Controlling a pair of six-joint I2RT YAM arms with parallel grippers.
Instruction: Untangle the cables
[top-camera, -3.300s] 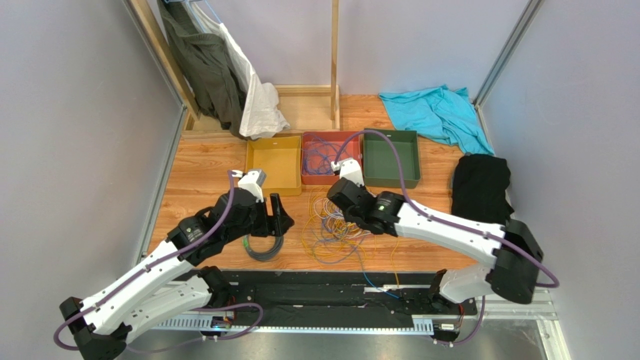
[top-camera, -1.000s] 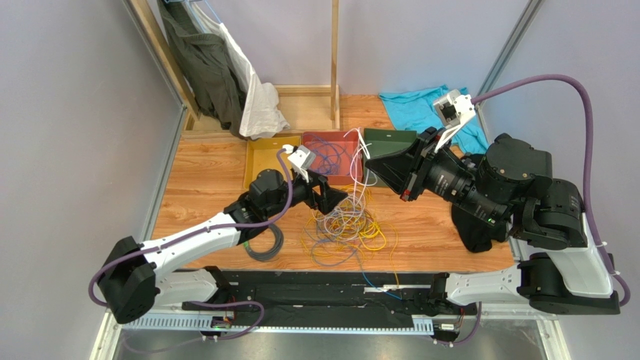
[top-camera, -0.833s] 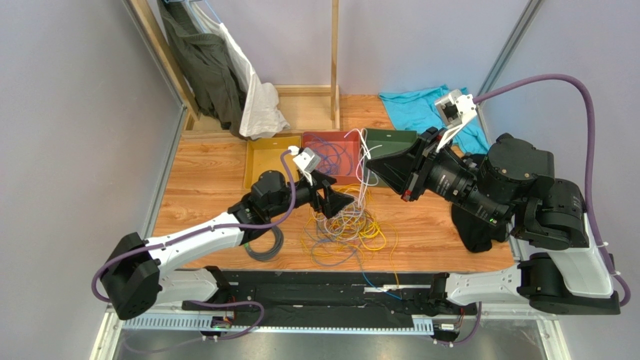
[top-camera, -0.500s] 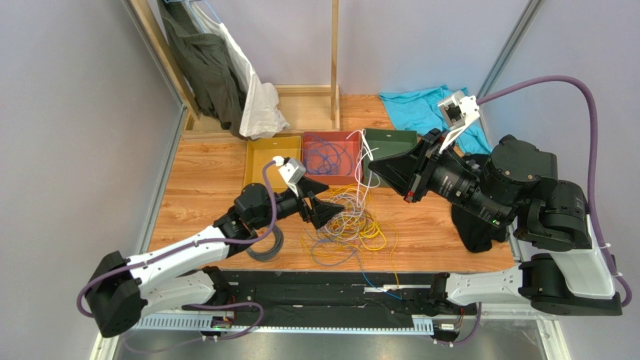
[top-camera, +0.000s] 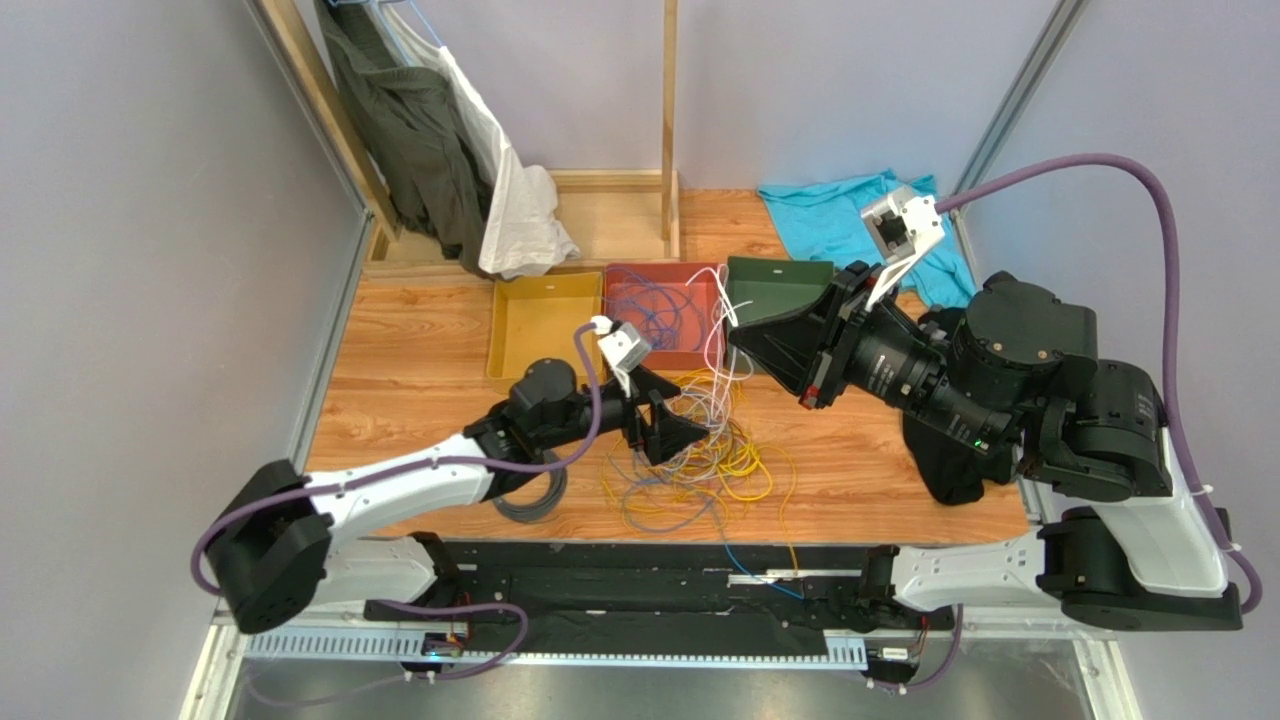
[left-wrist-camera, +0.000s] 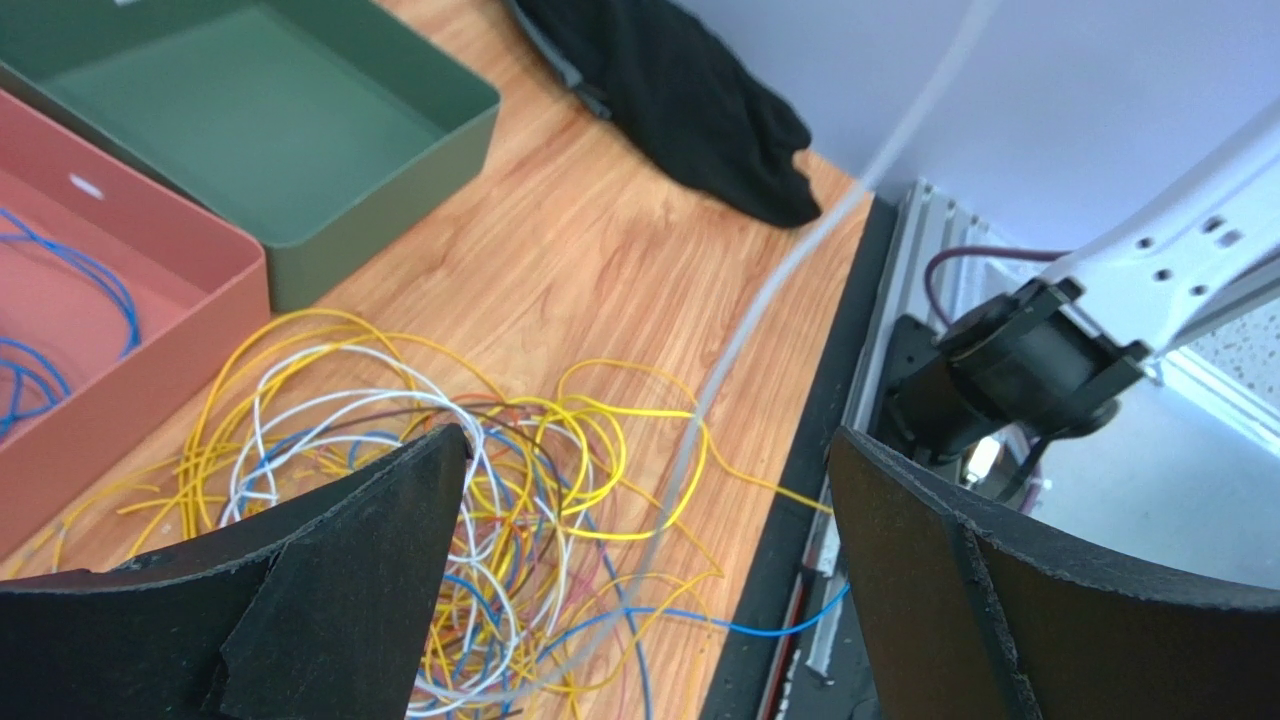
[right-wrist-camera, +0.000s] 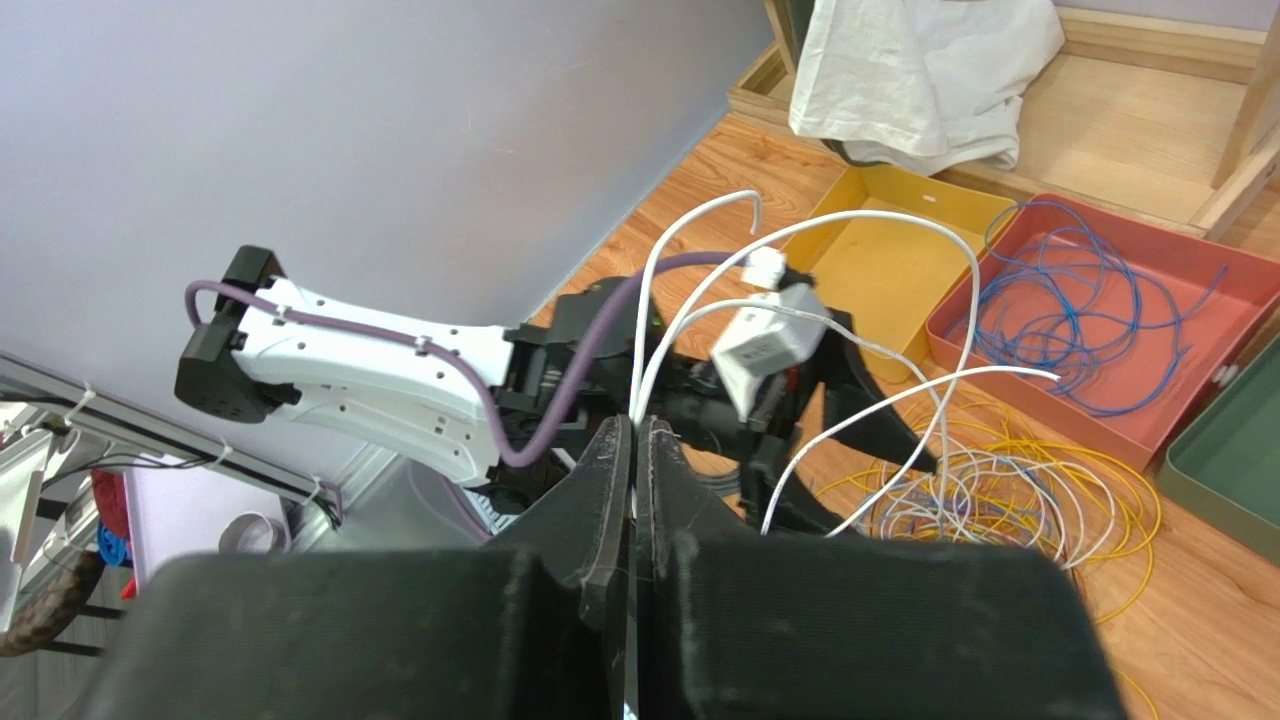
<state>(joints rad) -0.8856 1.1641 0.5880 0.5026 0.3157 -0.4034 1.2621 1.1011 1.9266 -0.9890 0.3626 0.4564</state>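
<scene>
The cables lie as a loose tangle of yellow, white and blue wires on the wooden table, between the two arms. My right gripper is raised above the tangle's far edge and is shut on a few white cables, which hang from it down into the pile. The right wrist view shows the jaws pressed together with the white cables arching away from them. My left gripper stands open low over the pile's left side. In the left wrist view, a blurred white cable crosses between its fingers, above the tangle.
At the back stand a yellow tray, a red tray holding blue wires and a green tray. A black coil lies left of the pile. A black cloth and a teal cloth lie to the right.
The right gripper has lifted white cables out of the pile and now holds them up, almost still. The left gripper has swung right over the tangle, staying open.
</scene>
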